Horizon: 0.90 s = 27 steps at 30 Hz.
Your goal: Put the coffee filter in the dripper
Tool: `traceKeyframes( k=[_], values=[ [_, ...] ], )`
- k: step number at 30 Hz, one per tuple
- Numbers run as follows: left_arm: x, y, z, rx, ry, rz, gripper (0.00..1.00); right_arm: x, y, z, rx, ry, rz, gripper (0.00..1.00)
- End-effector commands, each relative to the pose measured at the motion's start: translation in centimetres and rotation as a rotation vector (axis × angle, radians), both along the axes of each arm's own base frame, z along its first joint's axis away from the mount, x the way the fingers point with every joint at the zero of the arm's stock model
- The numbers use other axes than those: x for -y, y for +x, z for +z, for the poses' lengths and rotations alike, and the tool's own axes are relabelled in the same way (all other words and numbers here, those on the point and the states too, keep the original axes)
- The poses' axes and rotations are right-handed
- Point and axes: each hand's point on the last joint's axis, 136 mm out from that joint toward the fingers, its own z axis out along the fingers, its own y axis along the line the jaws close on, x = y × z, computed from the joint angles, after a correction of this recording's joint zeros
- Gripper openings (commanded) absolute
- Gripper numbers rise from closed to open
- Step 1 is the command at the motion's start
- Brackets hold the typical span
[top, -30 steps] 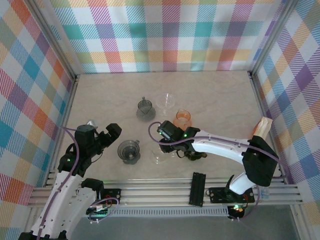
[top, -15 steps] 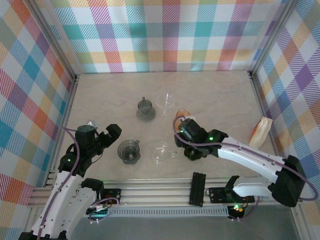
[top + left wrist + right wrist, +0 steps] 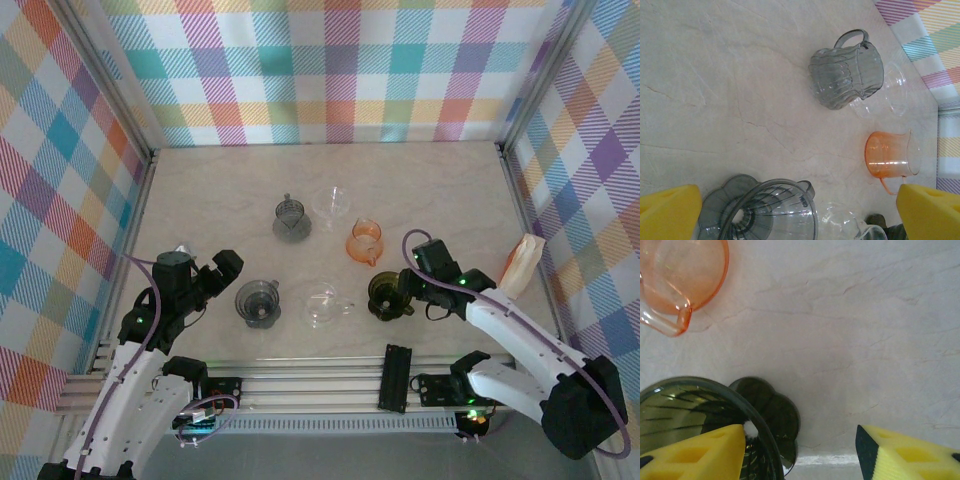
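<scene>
The coffee filter (image 3: 522, 262), a tan and white paper cone, leans against the right wall. A dark olive dripper (image 3: 385, 294) stands right of centre near the front. My right gripper (image 3: 402, 292) is open at that dripper's right side. In the right wrist view its left finger (image 3: 690, 452) hangs over the dark dripper's rim (image 3: 700, 390), and the right finger (image 3: 910, 455) is far off over bare table. My left gripper (image 3: 215, 275) is open just left of a grey dripper (image 3: 258, 302), with nothing between its fingers (image 3: 667, 212).
Other vessels stand around: a clear dripper (image 3: 322, 305) beside the grey one, an orange jug (image 3: 366, 240), a grey ribbed jug (image 3: 291, 218) and a clear one (image 3: 333, 205) farther back. A black block (image 3: 397, 377) lies on the front rail.
My right arm has swung from over the clear dripper to the right side of the dark dripper, and its jaws have opened wider. The left arm has not moved.
</scene>
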Motion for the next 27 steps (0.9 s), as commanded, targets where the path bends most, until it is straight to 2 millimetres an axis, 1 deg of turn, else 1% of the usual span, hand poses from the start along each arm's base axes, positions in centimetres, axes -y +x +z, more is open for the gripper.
traceKeyframes(
  k=[1, 4, 9, 16, 21, 24, 27],
  values=[
    [0.0, -0.4, -0.8, -0.018, 0.014, -0.006, 1.00, -1.6, 0.3, -0.2, -0.003, 0.088, 0.022, 0.58],
    [-0.2, -0.4, -0.9, -0.022, 0.018, 0.002, 1.00, -1.8, 0.3, -0.6, -0.015, 0.091, 0.029, 0.53],
    [-0.2, -0.4, -1.2, -0.030, 0.012, 0.011, 1.00, -2.0, 0.1, -1.4, -0.034, 0.097, 0.037, 0.40],
    [-0.2, -0.4, -1.3, -0.031, 0.009, 0.015, 1.00, -2.1, 0.1, -1.5, -0.033, 0.092, 0.051, 0.22],
    [-0.3, -0.4, -1.3, -0.033, 0.005, 0.020, 1.00, -2.0, 0.3, -1.0, -0.019, 0.082, 0.065, 0.09],
    [-0.3, -0.4, -1.3, -0.032, 0.007, 0.022, 1.00, -2.2, 0.4, -0.2, -0.005, 0.088, 0.079, 0.00],
    [-0.3, -0.3, -1.0, -0.026, 0.007, 0.024, 1.00, -2.5, 0.5, 1.3, 0.016, 0.099, 0.099, 0.00]
  ],
)
